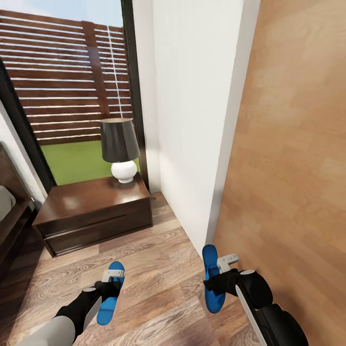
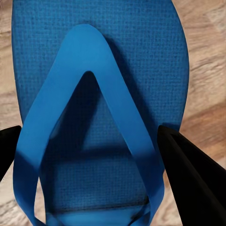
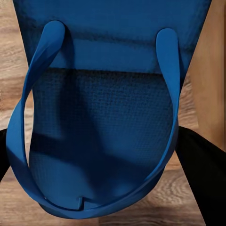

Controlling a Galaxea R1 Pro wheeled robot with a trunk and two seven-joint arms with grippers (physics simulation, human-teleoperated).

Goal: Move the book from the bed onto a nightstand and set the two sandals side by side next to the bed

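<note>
I hold one bright blue sandal in each hand, low over the wood floor. My left gripper is shut on the left sandal, whose strap and sole lie between the black fingers. My right gripper is shut on the right sandal, close to the white wall's corner; that sandal spans the gap between its fingers. The dark brown nightstand stands ahead to the left. A sliver of the bed shows at the far left edge. The book is out of view.
A lamp with a dark shade and white base stands on the nightstand's back right corner. A white wall and a tall wooden panel close off the right side. Behind the nightstand a glass door looks onto grass and a slatted fence.
</note>
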